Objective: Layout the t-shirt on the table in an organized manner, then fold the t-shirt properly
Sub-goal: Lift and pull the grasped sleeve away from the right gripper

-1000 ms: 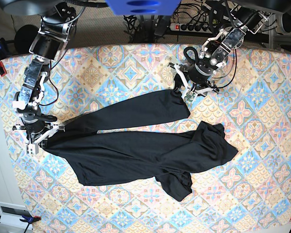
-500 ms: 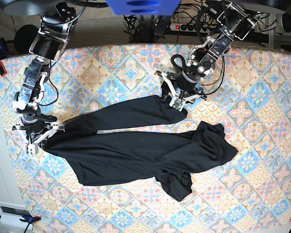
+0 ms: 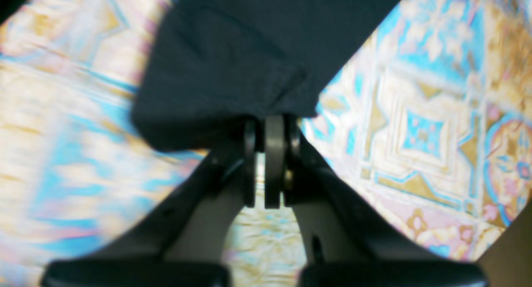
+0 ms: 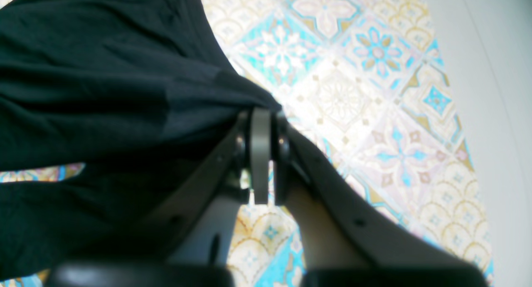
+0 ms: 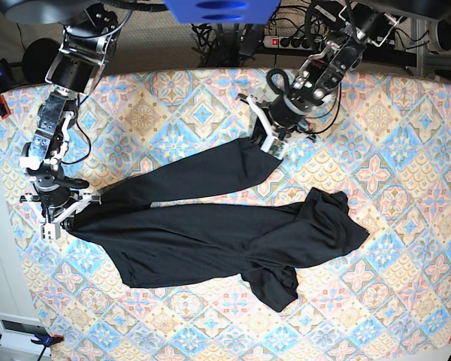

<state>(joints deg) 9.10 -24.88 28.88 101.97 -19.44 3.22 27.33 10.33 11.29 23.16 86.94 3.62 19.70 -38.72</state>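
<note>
**patchwork_pete:** Pastel tiled cloth covers the whole table (image 5: 406,113), a cable and a power strip lie at the front-left corner. Your black t-shirt (image 5: 210,241) is sprawled across the middle, body bunched toward the right side, one sleeve (image 5: 210,171) running up toward the back edge. Not laid out yet, I'd say.

**foldbot_fan:** Agreed. What are your tools doing?

**patchwork_pete:** Left tool (image 5: 264,144) is clamped tight on the sleeve end; in its wrist view the fabric disappears right between the closed fingers (image 3: 273,154). Right tool (image 5: 58,220) is pinched on the shirt's edge near the left side of the table, same story in its own wrist view (image 4: 261,154).

**foldbot_fan:** So what matters for your next pull?

**patchwork_pete:** The sleeve's long axis. It runs diagonally from your left tool down toward the shirt body and the left edge. The left arm is the one on it, so you'd probably want to draw along that line, away from the body, toward the back-right corner, while the right tool anchors. Pull sideways and I reckon you just twist it.
</note>
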